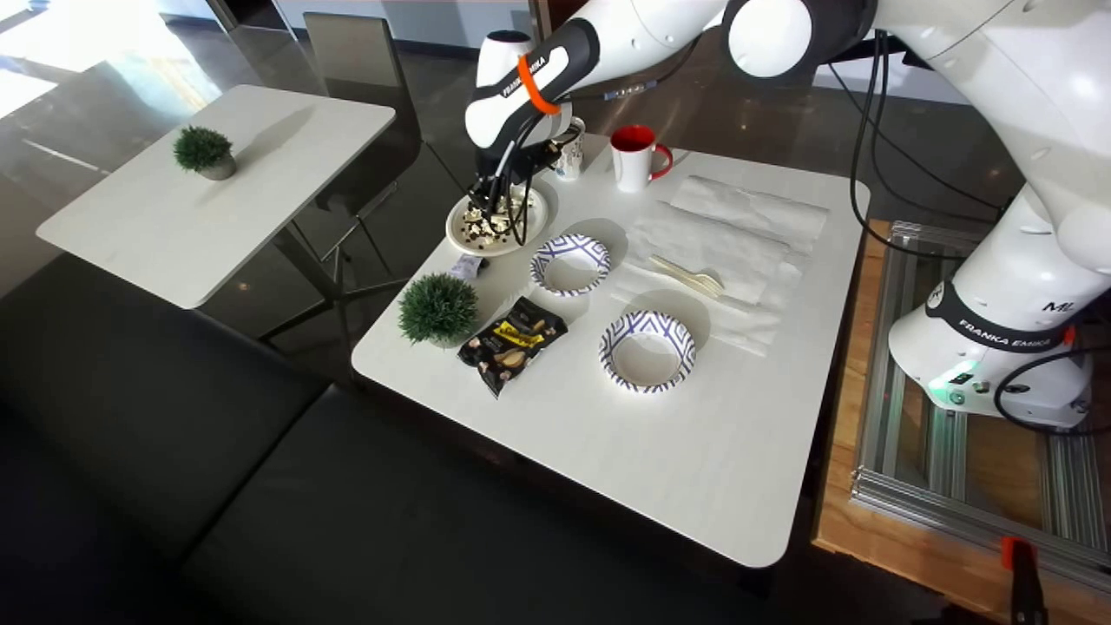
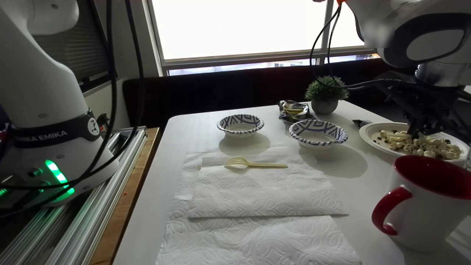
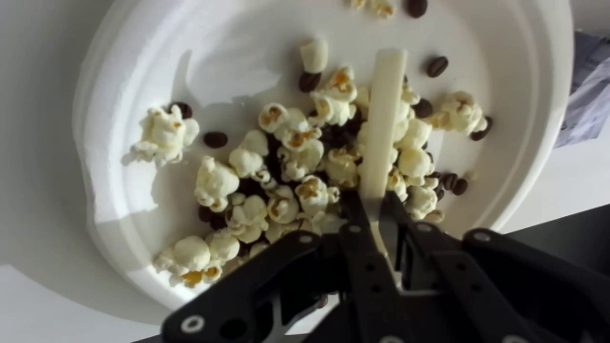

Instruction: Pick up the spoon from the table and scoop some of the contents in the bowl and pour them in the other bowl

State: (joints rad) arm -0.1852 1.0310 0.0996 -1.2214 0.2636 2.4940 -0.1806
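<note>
Gripping tight, the black two-fingered claw (image 3: pixel 374 200) holds the slim cream-coloured spoon (image 3: pixel 385 119) (prob.; scoop end hidden) over the popcorn-&-bean mix (image 3: pixel 309 159) in the round white plain-rimmed bowl (image 3: pixel 238 71). Pick-up done; scoop prob. in progress. Pour TBD: none seen in the nearer blue-&-white patterned paper bowl (image 1: pixel 570 275) or its twin (image 1: pixel 647 358) beyond.

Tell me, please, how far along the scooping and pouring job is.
Done: what is presumably the spoon is picked up. Under way: the hand grips it over the white bowl of popcorn; its scooping end is hidden, so any load can't be judged. Left: at least the pouring, as neither patterned bowl shows popcorn.
</note>
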